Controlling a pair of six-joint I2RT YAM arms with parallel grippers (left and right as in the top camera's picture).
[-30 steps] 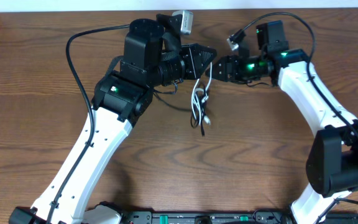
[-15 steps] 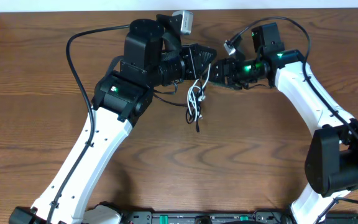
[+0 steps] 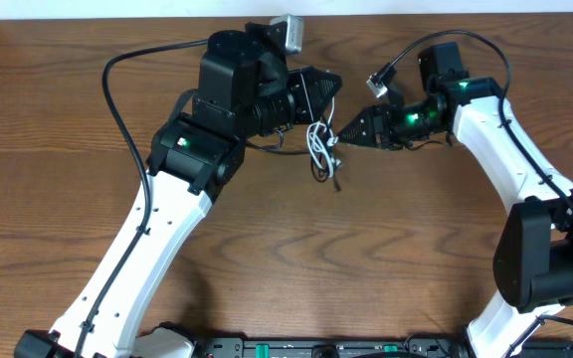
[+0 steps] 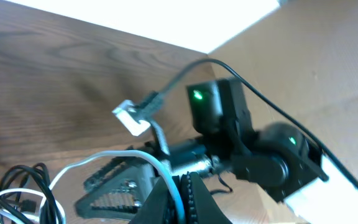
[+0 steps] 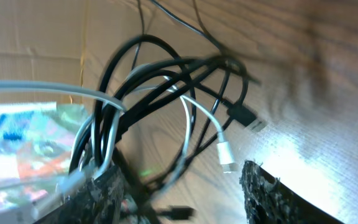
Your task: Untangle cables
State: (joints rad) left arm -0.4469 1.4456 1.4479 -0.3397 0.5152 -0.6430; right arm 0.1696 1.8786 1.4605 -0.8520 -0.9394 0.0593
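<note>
Wooden table, both arms reaching in toward the far middle: left arm from one side, right arm from the other, wrists nearly nose to nose. The left gripper has its fingers pressed together on the white cable; the left wrist view shows the cord running straight into the pinch. The right gripper is part open. In its own wrist view one finger sits on each side of the frame, with the tangle in the gap ahead and nothing clamped. The tangle hangs just below the left gripper, between the two wrists; I can't tell if its lower end rests on the table. The black cable loops several times around the white one. The white plug and black plug dangle close together at the loose end. Judged step: the right gripper is lining up to take a black strand and pull it away.

Risks:
- The part-open jaws could close on both cords at once because the strands overlap, so pulling would only tighten the knot.
- A plug could snag in a loop and drag the whole bundle.
- The white cable could slip out of the left pinch under a hard tug.
- The wrists are very near each other, so fingers could bump on the close-in.
</note>
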